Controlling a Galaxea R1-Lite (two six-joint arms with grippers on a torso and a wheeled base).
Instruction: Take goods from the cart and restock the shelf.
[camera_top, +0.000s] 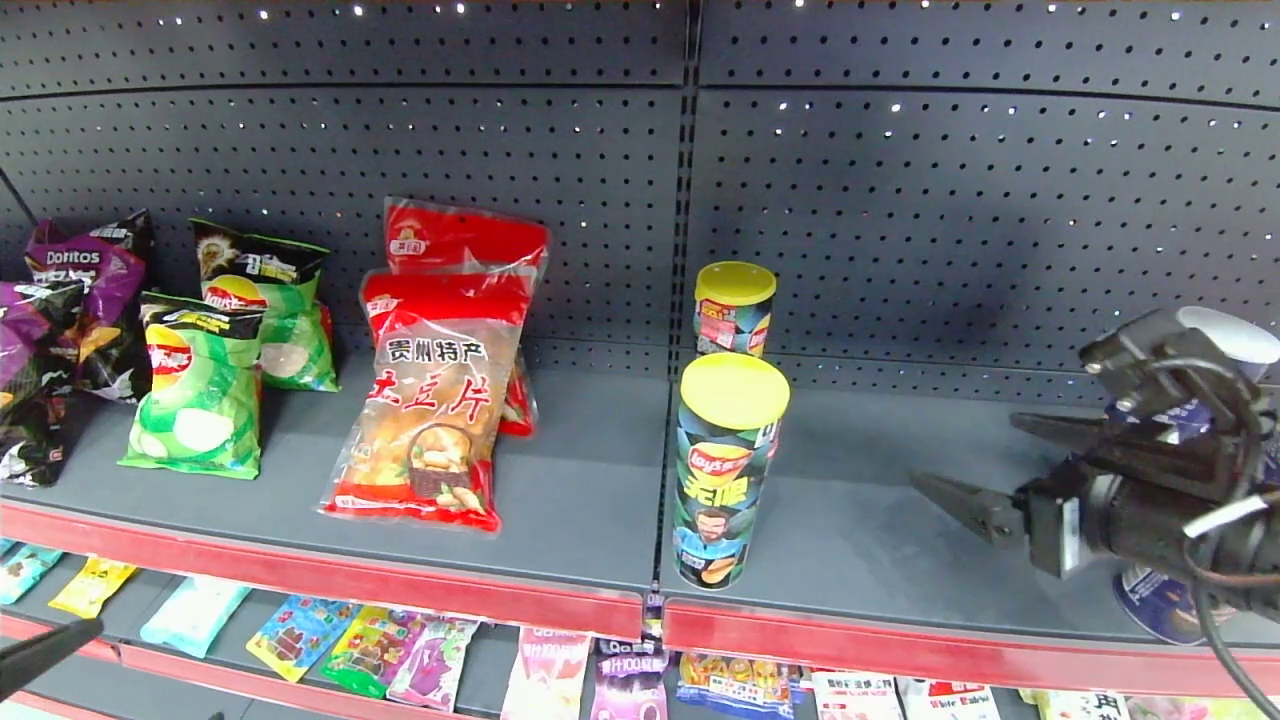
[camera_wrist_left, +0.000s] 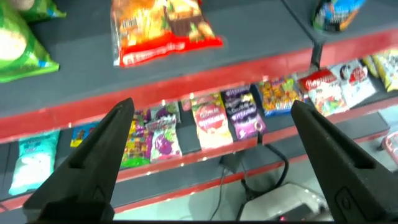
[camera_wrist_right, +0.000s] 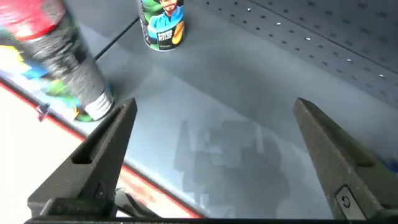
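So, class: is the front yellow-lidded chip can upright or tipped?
Upright: the front chip can stands on its base on the shelf, yellow lid on top.

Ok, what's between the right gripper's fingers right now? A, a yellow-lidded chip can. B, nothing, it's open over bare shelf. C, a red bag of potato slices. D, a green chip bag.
B: the right gripper is open with only the grey shelf showing between its fingers, and the front yellow-lidded chip can stands apart on its left.
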